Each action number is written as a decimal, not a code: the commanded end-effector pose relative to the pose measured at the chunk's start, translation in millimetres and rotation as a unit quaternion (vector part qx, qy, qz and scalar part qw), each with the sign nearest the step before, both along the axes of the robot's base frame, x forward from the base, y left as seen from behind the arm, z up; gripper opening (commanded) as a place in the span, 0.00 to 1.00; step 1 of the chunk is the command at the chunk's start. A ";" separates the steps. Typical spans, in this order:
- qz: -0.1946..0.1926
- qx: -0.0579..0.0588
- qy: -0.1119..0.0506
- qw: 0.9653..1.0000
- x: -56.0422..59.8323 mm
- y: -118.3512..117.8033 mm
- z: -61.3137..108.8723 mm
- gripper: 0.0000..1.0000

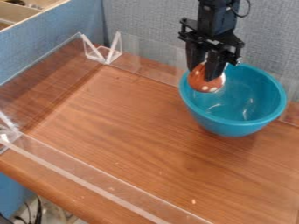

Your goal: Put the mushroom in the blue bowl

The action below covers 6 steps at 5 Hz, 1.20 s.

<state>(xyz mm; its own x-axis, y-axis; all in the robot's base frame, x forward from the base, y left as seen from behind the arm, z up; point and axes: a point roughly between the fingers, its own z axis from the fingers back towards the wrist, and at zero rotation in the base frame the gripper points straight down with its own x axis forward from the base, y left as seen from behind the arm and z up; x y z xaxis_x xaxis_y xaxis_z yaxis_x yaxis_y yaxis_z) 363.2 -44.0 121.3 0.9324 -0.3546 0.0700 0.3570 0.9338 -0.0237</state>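
Small toy mushroom with reddish-brown cap and cream-white stem (208,80) — clamped in the black claw (211,79), fingers closed on either side of it. It hangs over the left rim of the large round glossy teal-blue bowl (239,107), partly inside the bowl's outline; whether it touches the rim can't be told from this view. Claw points straight down, black arm rising out of the top of the frame.

Bowl sits on the brown wood-grain worktop (128,131) near its right edge. Rest of the worktop surface is bare wood with a few light specks.

Clear acrylic wall (70,66) runs along the left and front edges of the worktop — a small clear triangular bracket (105,50) stands at the far left corner. Behind that, a blue-grey fabric partition (146,31); a light wooden box edge (30,10) shows at top left.
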 end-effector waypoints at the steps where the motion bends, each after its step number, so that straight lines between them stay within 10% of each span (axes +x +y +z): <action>1: 0.007 -0.006 -0.046 0.999 8.2 5.5 29.5 0.00; 6: 0.017 -0.015 -0.063 0.998 7.7 9.4 43.4 0.00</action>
